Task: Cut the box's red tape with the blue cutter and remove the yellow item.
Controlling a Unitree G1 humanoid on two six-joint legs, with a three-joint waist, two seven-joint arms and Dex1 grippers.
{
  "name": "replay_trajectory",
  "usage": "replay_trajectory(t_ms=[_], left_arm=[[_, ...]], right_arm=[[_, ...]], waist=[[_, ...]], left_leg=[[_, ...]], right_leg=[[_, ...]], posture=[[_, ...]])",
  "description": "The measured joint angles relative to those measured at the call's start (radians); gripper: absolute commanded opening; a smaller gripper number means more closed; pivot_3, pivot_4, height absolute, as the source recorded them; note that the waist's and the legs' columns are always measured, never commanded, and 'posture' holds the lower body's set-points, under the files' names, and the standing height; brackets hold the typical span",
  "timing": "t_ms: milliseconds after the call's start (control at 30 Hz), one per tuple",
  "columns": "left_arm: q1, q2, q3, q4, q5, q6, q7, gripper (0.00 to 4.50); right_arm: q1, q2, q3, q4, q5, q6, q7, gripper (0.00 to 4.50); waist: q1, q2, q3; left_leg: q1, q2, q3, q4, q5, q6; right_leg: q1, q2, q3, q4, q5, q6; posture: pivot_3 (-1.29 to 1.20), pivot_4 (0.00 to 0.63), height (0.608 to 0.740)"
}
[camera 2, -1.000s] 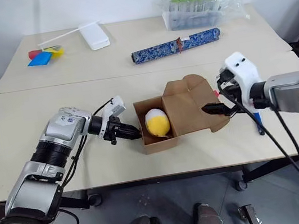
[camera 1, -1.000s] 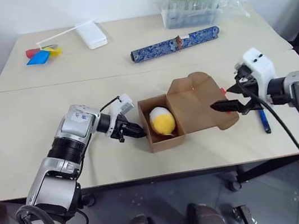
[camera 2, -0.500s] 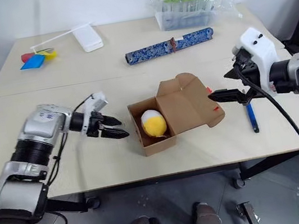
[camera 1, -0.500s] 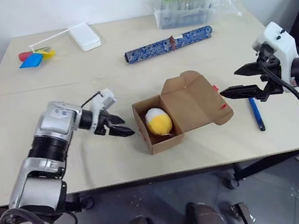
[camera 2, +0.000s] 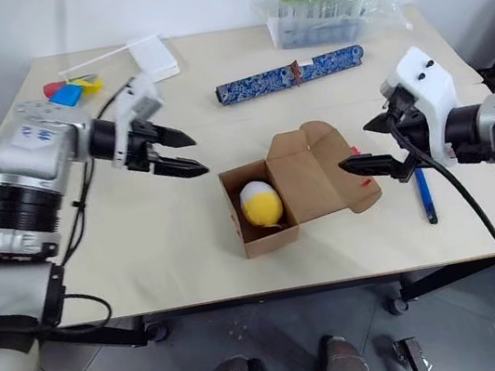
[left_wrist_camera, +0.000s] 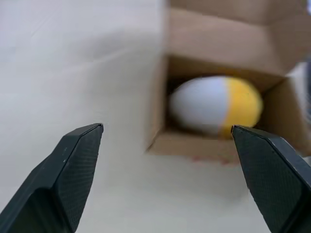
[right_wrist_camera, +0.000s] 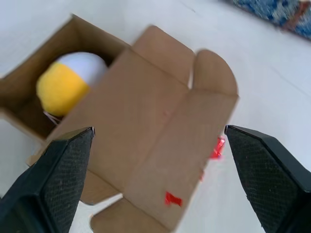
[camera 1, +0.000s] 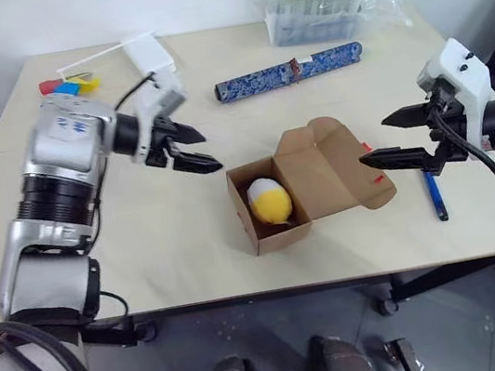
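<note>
The small brown box [camera 1: 270,236] stands open near the table's front, its lid flap folded out to the right. The yellow item [camera 1: 269,203], a white and yellow egg, lies inside. Bits of red tape [right_wrist_camera: 173,198] cling to the lid's edge. The blue cutter [camera 1: 434,193] lies on the table right of the lid. My left gripper [camera 1: 209,152] hangs open in the air up and to the left of the box, empty, aimed at the egg [left_wrist_camera: 216,104]. My right gripper [camera 1: 371,141] is open and empty just above the lid's right edge.
A long blue patterned roll [camera 1: 291,72] lies behind the box. A clear tub with green contents [camera 1: 322,4] stands at the back right. At the back left are a flat white case [camera 1: 150,55] and coloured paper scraps [camera 1: 67,85].
My left gripper has opened and risen from the box's left wall to a spot above and to its left. My right gripper has lifted slightly off the lid's edge.
</note>
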Motion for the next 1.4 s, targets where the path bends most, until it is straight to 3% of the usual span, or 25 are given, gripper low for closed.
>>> replay_trajectory(t_ms=[200,433,800,900,1300,1400], left_arm=[[0.008,-0.086,-0.106,-0.074,0.017,-0.050,-0.071,4.47],[0.006,-0.122,-0.190,-0.023,0.098,-0.171,-0.086,4.47],[-0.013,-0.220,-0.210,0.128,0.200,-0.350,-0.081,4.47],[-0.013,-0.242,-0.214,0.150,0.230,-0.384,-0.080,3.92],[-0.039,-0.266,-0.190,0.211,0.258,-0.411,-0.077,0.55],[-0.061,-0.267,-0.167,0.232,0.255,-0.392,-0.069,0.02]], right_arm=[[0.106,0.004,-0.100,-0.109,0.047,-0.004,0.013,4.50],[0.241,0.055,-0.190,-0.235,0.097,-0.028,-0.003,4.50],[0.314,0.105,-0.229,-0.295,0.120,-0.042,-0.101,4.50],[0.334,0.105,-0.248,-0.300,0.130,-0.042,-0.117,4.50],[0.342,0.105,-0.266,-0.309,0.143,-0.042,-0.147,4.50],[0.342,0.102,-0.265,-0.307,0.141,-0.047,-0.147,4.50]], waist=[[0.001,0.000,0.000],[0.002,0.000,0.000],[0.003,0.000,0.000],[0.005,0.000,0.000],[0.004,0.000,0.000],[0.003,0.000,0.000]], left_leg=[[0.000,0.000,0.000,0.000,0.000,0.000],[0.000,0.000,0.000,0.000,0.000,0.000],[0.000,0.000,-0.001,0.002,-0.001,0.001],[0.000,0.000,-0.001,0.002,-0.001,0.001],[0.000,0.000,-0.001,0.002,-0.001,0.001],[0.000,0.000,-0.001,0.002,-0.001,0.001]], right_leg=[[0.000,0.000,0.000,-0.001,0.000,0.000],[0.000,0.000,0.001,0.000,0.000,0.000],[0.000,0.000,0.000,0.000,0.000,0.000],[0.001,0.000,0.001,0.000,0.000,0.000],[0.001,0.000,0.001,0.000,0.000,0.000],[0.001,0.000,0.001,0.000,0.000,0.000]], posture=[[0.00,0.150,0.740],[0.00,0.150,0.740],[0.00,0.150,0.740],[0.00,0.150,0.740],[0.00,0.150,0.740],[0.00,0.150,0.740]])
